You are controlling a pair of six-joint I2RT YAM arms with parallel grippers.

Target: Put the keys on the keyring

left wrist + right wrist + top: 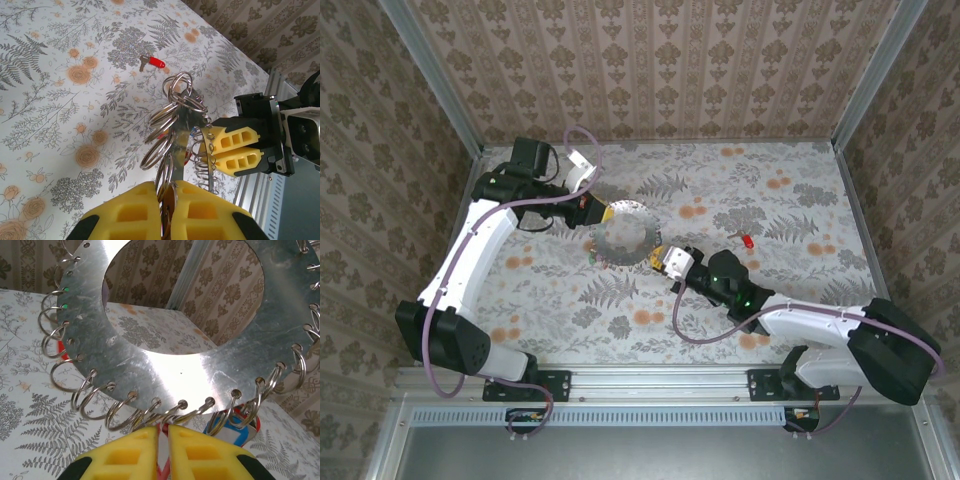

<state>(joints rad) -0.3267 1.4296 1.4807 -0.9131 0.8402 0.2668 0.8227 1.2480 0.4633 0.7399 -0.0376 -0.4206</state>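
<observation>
The keyring [625,235] is a flat metal disc with a big hole and many split rings round its rim, held off the table between both arms. My left gripper [172,192] is shut on its rim and rings [180,120] from the far left. My right gripper [163,432] is shut on a thin red-edged white tag under the keyring's [190,360] lower rim. A blue tag [235,432] hangs just right of its fingers. One key with a red tag [748,241] lies alone on the table to the right, also in the left wrist view [152,62].
The floral tablecloth [790,200] covers the table. Wallpapered walls with metal posts [865,90] close in the back and sides. The right arm's yellow fingers [235,150] show in the left wrist view, against the keyring's far side.
</observation>
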